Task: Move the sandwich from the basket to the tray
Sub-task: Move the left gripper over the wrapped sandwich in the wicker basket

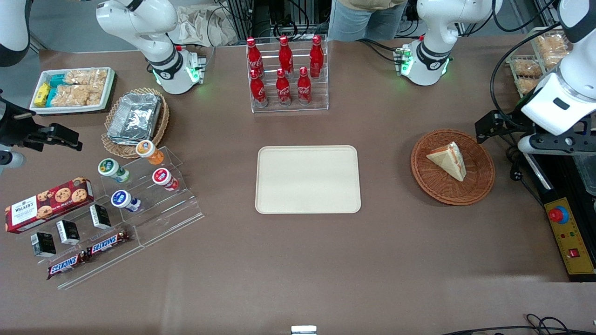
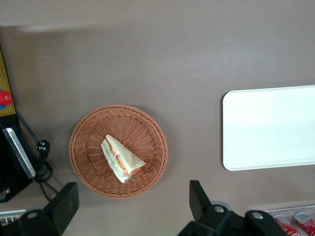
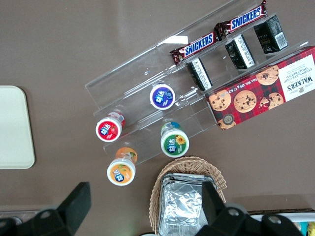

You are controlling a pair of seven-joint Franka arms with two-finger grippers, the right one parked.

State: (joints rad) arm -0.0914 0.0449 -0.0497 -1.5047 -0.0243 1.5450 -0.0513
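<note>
The sandwich (image 1: 448, 160) (image 2: 121, 159), a pale triangular wedge with red and yellow filling along its edge, lies in the round reddish-brown basket (image 1: 479, 186) (image 2: 86, 130). The cream tray (image 1: 308, 179) (image 2: 268, 128) lies flat at the table's middle, with nothing on it. My left gripper (image 1: 554, 142) (image 2: 132, 204) hangs high above the table beside the basket, toward the working arm's end. It is open, fingers (image 2: 199, 196) wide apart with nothing between them.
A clear rack of red cola bottles (image 1: 285, 70) stands farther from the camera than the tray. A yellow control box with a red button (image 1: 569, 235) lies at the table edge near the basket. Snacks and small capped bottles fill the parked arm's end.
</note>
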